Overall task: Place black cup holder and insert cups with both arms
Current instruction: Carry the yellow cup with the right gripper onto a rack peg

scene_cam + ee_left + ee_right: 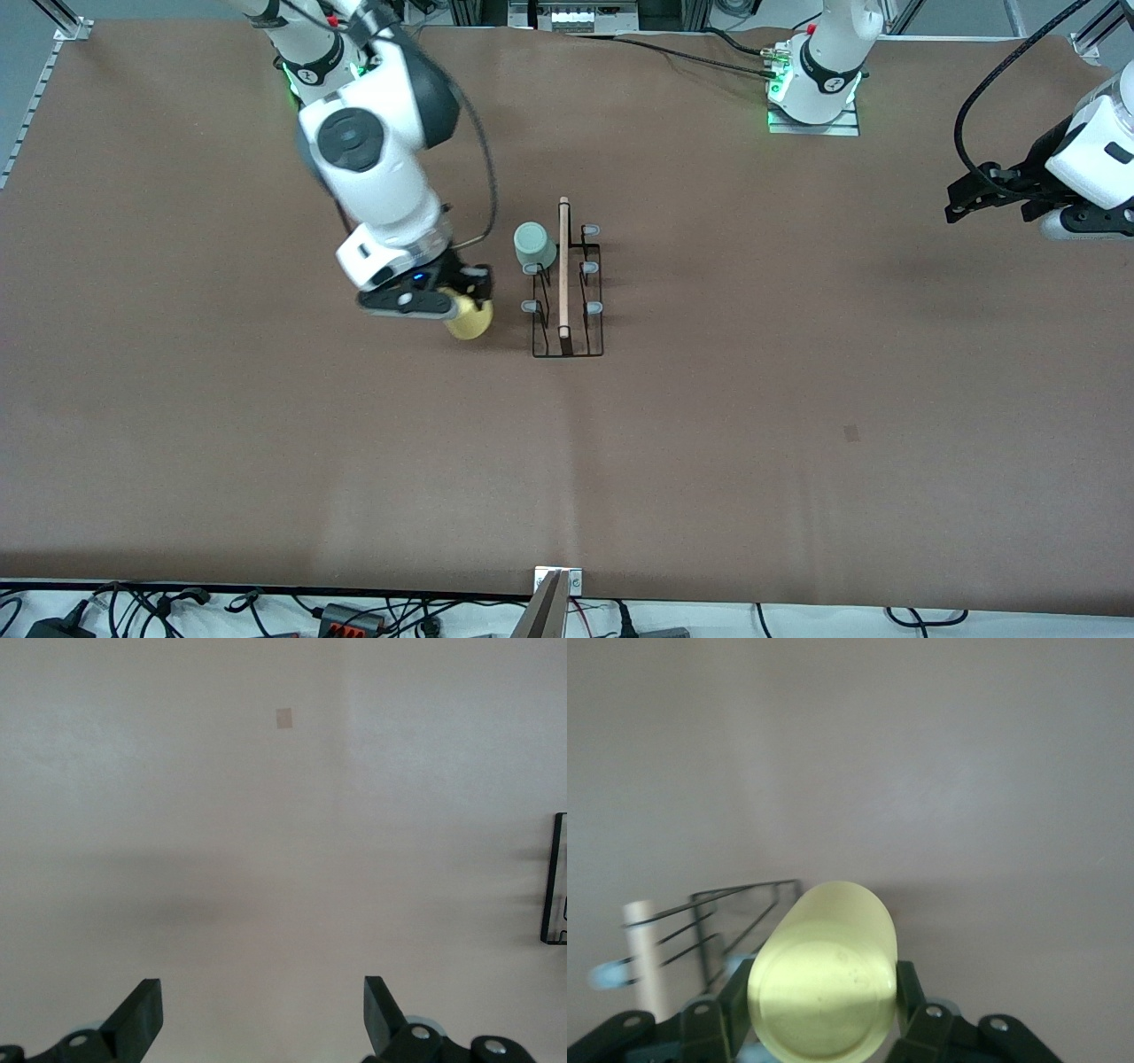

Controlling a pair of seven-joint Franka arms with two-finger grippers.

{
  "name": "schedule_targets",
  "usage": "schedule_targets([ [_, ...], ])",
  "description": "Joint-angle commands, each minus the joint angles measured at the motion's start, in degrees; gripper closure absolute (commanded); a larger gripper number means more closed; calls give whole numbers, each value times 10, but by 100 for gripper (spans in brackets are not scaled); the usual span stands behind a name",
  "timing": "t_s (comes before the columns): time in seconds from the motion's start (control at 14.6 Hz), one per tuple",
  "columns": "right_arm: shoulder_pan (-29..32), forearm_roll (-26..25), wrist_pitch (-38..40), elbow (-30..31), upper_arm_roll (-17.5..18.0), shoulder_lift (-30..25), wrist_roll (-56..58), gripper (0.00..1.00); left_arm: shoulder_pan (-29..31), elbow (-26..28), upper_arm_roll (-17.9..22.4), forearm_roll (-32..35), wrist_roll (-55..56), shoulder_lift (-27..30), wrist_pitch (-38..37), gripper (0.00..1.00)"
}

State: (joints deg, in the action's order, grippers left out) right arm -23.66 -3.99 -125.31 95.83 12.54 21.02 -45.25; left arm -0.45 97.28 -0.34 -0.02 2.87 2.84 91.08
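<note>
- Right gripper (461,301) clamped on yellow cup (469,321), carried on its side toward the black cup holder (567,292); prob. tilted so the mouth can slip over a peg.
- Sage green cup (534,245) already sits on a peg of the holder, mid-table.
- Left gripper (992,190) waits, jaws wide apart, nothing held, over the table (797,399) at the left arm's end.
- Count: 2 cups visible, 1 holder w/ 5 free peg tips showing, 2 arms. Blue cup not in view.
</note>
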Motion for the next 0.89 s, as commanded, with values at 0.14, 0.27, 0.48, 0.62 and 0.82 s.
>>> schedule_targets([
  [0.14, -49, -6, 25, -103, -8, 82, -83, 81, 0, -12, 1, 3, -8, -5, -3, 0],
  [0.27, -53, -9, 24, -100, -8, 88, -85, 81, 0, -12, 1, 2, -8, -6, -3, 0],
  [0.48, -60, -2, 4, -99, -8, 107, -86, 80, 0, -12, 0, 2, -8, -6, -4, 0],
  [0.62, -61, -2, -12, -97, -8, 117, -85, 77, 0, -12, 0, 2, -8, -6, -4, 0],
  [0.82, -58, -6, -13, -91, -9, 120, -72, 0, 0, -12, 0, 2, -8, -5, -4, 0],
])
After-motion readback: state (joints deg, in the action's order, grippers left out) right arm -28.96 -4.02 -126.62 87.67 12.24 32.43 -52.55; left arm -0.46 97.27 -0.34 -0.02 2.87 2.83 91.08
